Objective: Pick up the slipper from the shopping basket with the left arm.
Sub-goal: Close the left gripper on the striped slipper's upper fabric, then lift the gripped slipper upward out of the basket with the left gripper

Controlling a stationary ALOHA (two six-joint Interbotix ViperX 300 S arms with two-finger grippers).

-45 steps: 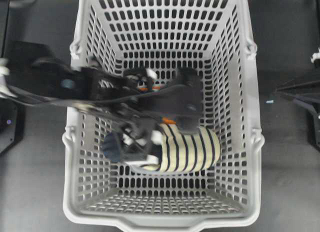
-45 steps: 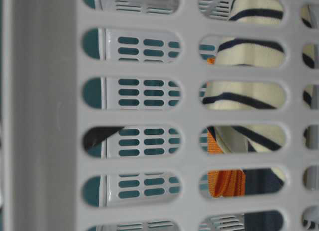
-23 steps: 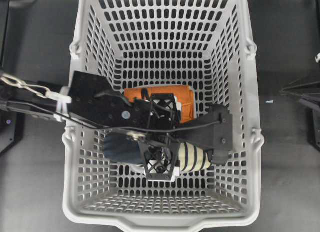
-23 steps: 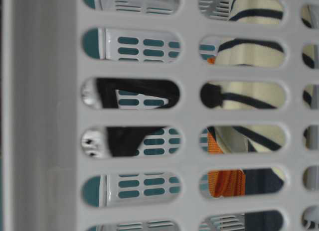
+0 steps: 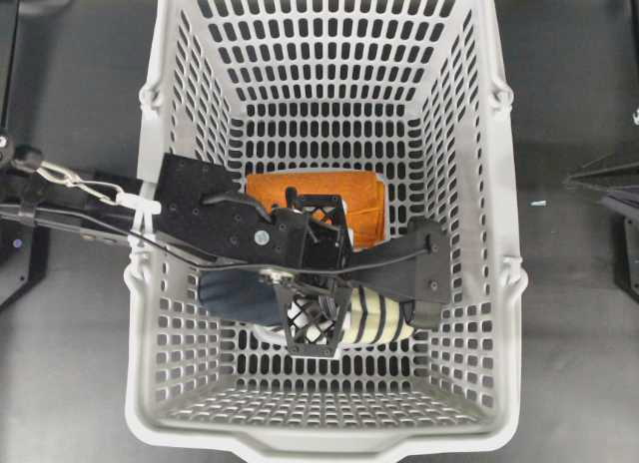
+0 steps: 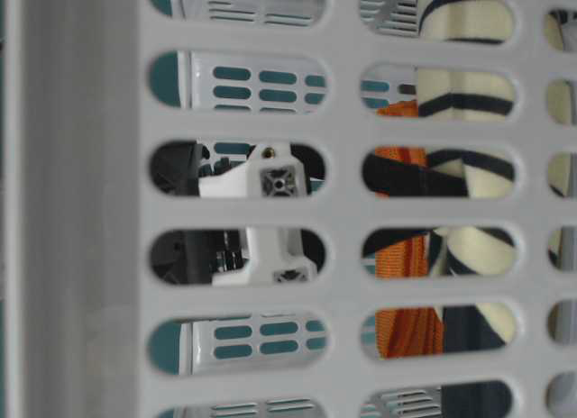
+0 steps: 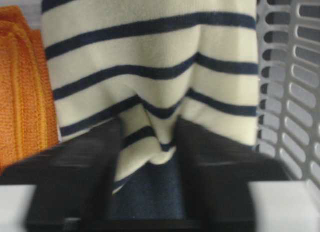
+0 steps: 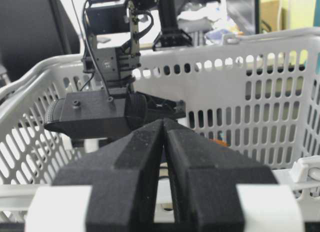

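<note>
So the left arm (image 5: 230, 229) is reaching way down into the shopping basket (image 5: 479, 134), and its gripper (image 7: 150, 157) is pinched shut on the slipper (image 7: 150, 77). In the left wrist view you can see both black fingers (image 7: 80, 177) squeezing a fold of the cream, navy-striped fabric between them, with the dark navy insole showing just below the pinch. From overhead the slipper (image 5: 374, 318) sits toward the front half of the basket, mostly hidden under the arm, striped toe poking out on the right and the dark navy part on the left. An orange cloth (image 5: 364, 199) lies just behind it, touching or nearly so. The table-level view through the basket slots shows stripes, orange cloth (image 6: 410, 328) and a white gripper part, but not much else.

The right gripper (image 8: 164, 157) is outside the basket with its fingers pressed together, holding nothing.
</note>
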